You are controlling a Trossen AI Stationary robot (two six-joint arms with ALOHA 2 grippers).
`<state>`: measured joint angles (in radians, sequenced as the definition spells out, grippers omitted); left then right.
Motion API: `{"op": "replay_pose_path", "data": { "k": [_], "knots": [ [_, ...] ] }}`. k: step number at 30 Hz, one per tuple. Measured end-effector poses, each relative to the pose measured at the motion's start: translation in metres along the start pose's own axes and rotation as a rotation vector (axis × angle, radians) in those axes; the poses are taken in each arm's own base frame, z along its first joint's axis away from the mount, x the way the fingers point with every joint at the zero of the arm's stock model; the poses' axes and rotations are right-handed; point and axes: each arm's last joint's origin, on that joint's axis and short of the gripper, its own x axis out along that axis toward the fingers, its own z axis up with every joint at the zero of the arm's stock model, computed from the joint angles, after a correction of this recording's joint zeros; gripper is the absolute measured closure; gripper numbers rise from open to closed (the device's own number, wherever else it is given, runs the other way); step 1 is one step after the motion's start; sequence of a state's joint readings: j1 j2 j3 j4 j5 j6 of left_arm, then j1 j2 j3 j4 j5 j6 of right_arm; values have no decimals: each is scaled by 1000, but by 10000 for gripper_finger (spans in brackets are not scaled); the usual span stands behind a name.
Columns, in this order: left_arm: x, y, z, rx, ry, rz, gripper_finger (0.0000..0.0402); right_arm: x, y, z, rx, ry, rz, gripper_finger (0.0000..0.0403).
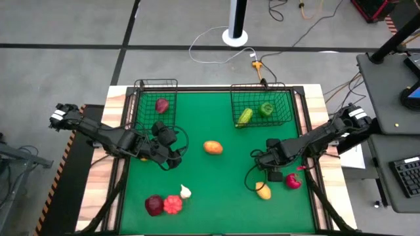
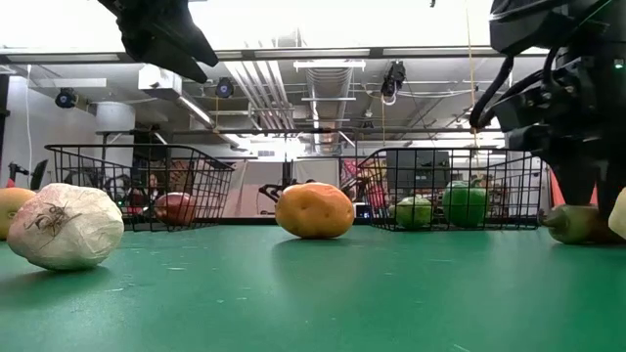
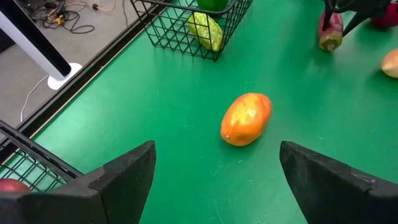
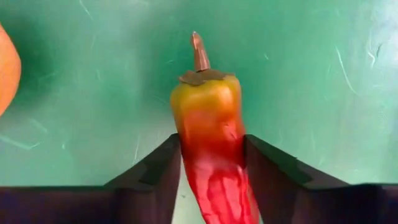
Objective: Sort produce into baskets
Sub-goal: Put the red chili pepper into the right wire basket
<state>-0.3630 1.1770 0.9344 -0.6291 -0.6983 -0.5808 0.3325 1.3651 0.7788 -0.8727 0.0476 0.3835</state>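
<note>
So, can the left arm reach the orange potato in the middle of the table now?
Probably yes. The left gripper is open, points toward the potato, and only bare green mat lies between them.

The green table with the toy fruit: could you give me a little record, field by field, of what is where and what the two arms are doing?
Left basket: black wire mesh basket, one dark red fruit inside
Right basket: matching mesh basket, green pepper and yellow-green piece inside
Table centre: orange oval potato-like piece
Near edge: maroon, red and white pieces
Left gripper: open, above the table facing the orange piece
Right gripper: fingers on both sides of a red-and-yellow chili pepper lying on the green mat
</note>
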Motion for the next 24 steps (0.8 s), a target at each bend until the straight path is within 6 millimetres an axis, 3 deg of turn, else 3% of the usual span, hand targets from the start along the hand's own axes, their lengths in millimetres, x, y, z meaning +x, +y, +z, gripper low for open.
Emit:
{"op": "replay_pose_path", "data": {
  "k": [6,14,19,24],
  "knots": [
    [0,0,0,0,0,0,80,0,-2,1,10,7,19,298],
    [0,0,0,0,-1,1,80,-8,0,5,10,-1,31,298],
    [0,0,0,-1,-1,1,80,-37,1,24,4,-73,51,298],
    [0,0,0,6,-2,2,80,-87,-3,55,-43,-266,82,298]
  ]
}}
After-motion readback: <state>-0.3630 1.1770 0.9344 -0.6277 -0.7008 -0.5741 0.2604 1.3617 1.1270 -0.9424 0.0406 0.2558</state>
